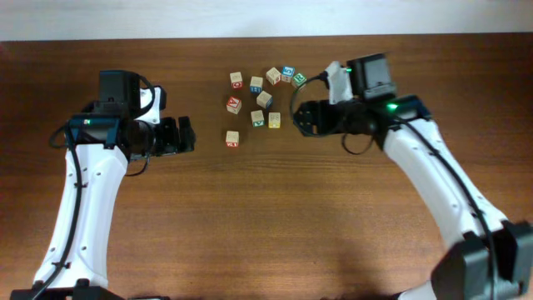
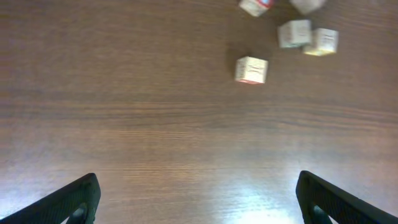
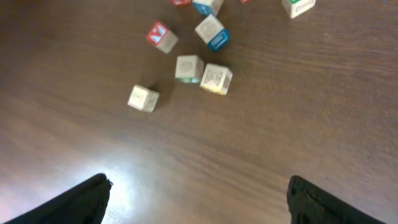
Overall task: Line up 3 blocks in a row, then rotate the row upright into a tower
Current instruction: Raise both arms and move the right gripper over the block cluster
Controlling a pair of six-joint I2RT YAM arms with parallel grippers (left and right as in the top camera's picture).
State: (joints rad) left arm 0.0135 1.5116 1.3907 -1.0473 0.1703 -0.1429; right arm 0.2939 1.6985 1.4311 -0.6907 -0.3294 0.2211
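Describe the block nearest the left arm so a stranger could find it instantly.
On the wooden table, small alphabet cubes lie scattered between the two arms. The block sits at the scatter's edge nearest the left end effector. It stands alone, red-printed, while the green-printed cube and yellow-printed cube beside it sit paired.

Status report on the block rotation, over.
Left gripper open, empty. Right gripper open, empty. Red block, green block, yellow block untouched. Other cubes crowd close behind.

The dark wooden table (image 1: 266, 233) bears small alphabet blocks (image 1: 264, 100), loosely scattered.
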